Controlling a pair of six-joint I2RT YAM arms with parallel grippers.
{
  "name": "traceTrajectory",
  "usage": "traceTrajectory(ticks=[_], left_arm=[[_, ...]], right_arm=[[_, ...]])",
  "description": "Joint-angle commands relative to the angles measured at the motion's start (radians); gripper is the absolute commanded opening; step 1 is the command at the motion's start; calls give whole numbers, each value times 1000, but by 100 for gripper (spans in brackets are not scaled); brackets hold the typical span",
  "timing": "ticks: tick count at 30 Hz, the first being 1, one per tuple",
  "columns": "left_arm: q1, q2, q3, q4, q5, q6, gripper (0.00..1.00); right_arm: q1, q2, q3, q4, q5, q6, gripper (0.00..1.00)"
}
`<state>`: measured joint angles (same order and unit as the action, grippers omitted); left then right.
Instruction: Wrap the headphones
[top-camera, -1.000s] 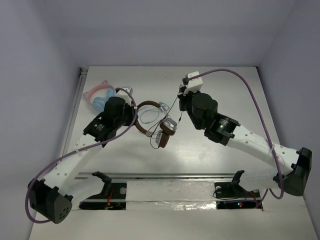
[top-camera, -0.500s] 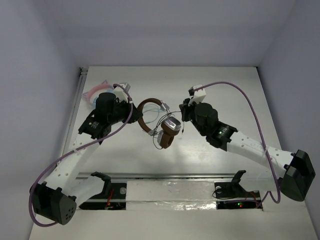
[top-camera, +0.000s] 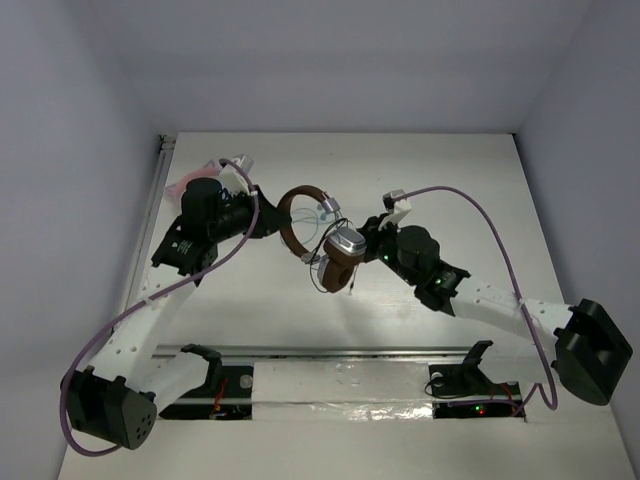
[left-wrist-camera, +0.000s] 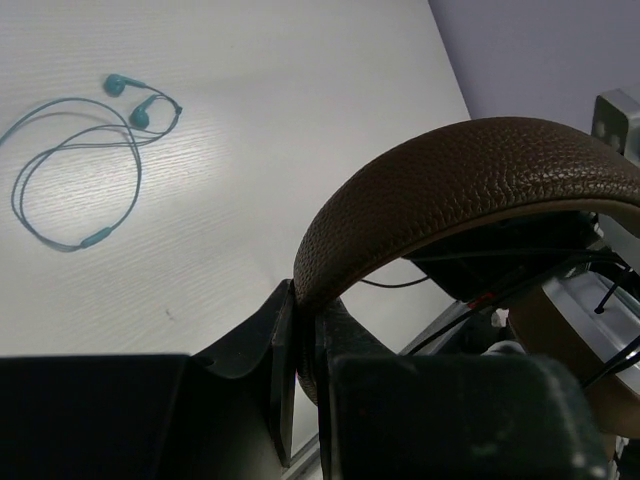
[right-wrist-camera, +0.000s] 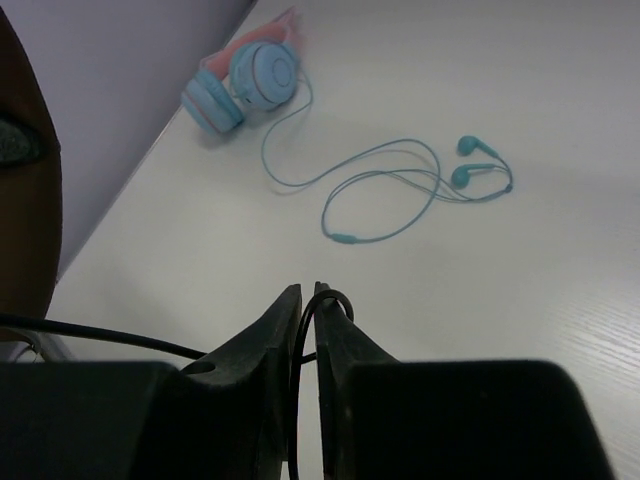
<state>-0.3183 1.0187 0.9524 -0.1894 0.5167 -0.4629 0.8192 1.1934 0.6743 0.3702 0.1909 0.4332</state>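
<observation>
The headphones (top-camera: 292, 213) hang above the table at mid-scene, with their silver ear cups (top-camera: 345, 242) dangling to the right. My left gripper (top-camera: 268, 222) is shut on the brown headband (left-wrist-camera: 450, 170), which is pinched between its fingers (left-wrist-camera: 285, 340). My right gripper (top-camera: 367, 240) sits just right of the cups. The thin black cable (right-wrist-camera: 300, 345) runs up through the narrow gap between the right jaws and loops over one fingertip. Those jaws (right-wrist-camera: 308, 295) stand slightly apart, wider than the cable. A brown ear pad (right-wrist-camera: 30, 210) fills that view's left edge.
Teal earbuds (right-wrist-camera: 400, 190) lie coiled on the white table (top-camera: 450, 180), also seen as earbuds (left-wrist-camera: 80, 160) from the left wrist. Pink-and-blue cat-ear headphones (right-wrist-camera: 245, 80) rest at the back left by the wall. A metal rail (top-camera: 330, 352) runs along the near edge.
The left arm rose and turned with the headband, tilting the headphones up. The right arm dropped nearer and lower beside the cups, and its jaws have parted slightly around the cable.
</observation>
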Motion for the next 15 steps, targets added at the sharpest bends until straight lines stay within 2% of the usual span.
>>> traceTrajectory(ticks=[1,6,10,12,15], left_arm=[[5,-8,78,146,101,-105,0],[5,-3,131,119,100,-109,0],[5,-3,177,82,57,-103,0],[5,-5,192,94,52,-126,0],[5,-6,195,131,40,-169,0]], right_arm=[[-6,11,-41,151,-63,45,17],[-32,47,-71,246,-97,61,23],[-41,38,-76,245,-107,76,26],[-41,26,-91,242,-97,96,30],[-41,3,-128,257,-93,128,30]])
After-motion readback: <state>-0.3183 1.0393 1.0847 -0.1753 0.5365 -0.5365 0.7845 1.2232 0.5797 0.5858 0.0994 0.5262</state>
